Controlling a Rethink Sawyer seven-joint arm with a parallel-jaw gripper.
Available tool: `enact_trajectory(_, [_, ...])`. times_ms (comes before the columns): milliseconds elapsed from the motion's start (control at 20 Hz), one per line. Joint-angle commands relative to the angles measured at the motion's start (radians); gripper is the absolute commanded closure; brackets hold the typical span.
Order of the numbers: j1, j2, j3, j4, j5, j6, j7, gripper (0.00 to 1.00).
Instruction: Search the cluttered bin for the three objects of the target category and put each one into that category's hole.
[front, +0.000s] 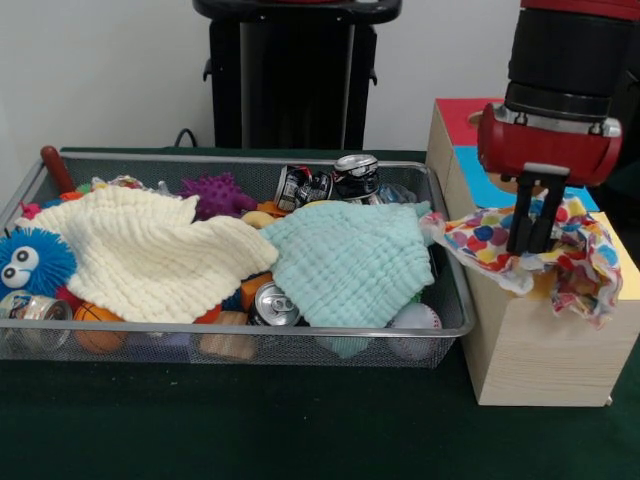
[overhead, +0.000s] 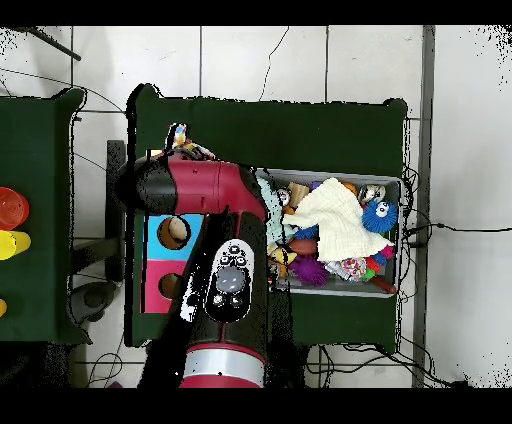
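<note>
The gripper (front: 534, 228) is down over the wooden box (front: 545, 345) at the right of the frame, its dark fingers pushed into the spotted cloth (front: 500, 245) that lies bunched across the box top. The fingers stand close together with fabric gathered round them, so I read them as clamped on the cloth, though the tips are buried in the folds. One corner of the cloth trails left toward the rim of the wire bin (front: 455, 300), and another fold hangs over the box's front right edge. From above, the red arm (overhead: 205, 190) covers most of the box; only a blue panel with a round hole (overhead: 173, 233) and a pink panel with another hole show beside it, and a scrap of the cloth (overhead: 180, 140) peeks out at the arm's upper side. Two more cloths wait in the bin: a cream one (front: 150, 250) at the left and a mint one (front: 350, 262) at the middle, draped over cans, balls and a blue fuzzy toy (front: 30, 262). The risk here is plain: I can't see which hole sits under the fingers, and the cloth spreads wide. If it's let go now, the hanging folds could drag it off the edge, or it may bridge the opening and sit on top instead of dropping through. The trailing corner might also snag the bin's rim.
</note>
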Motion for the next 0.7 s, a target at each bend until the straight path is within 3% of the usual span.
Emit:
enact_trajectory(50, [-0.047, 0.05, 0.156, 0.046, 0.03, 0.032, 0.076, 1.0])
enact_trajectory(700, [-0.118, 0.024, 0.276, 0.078, 0.012, 0.023, 0.037, 1.0])
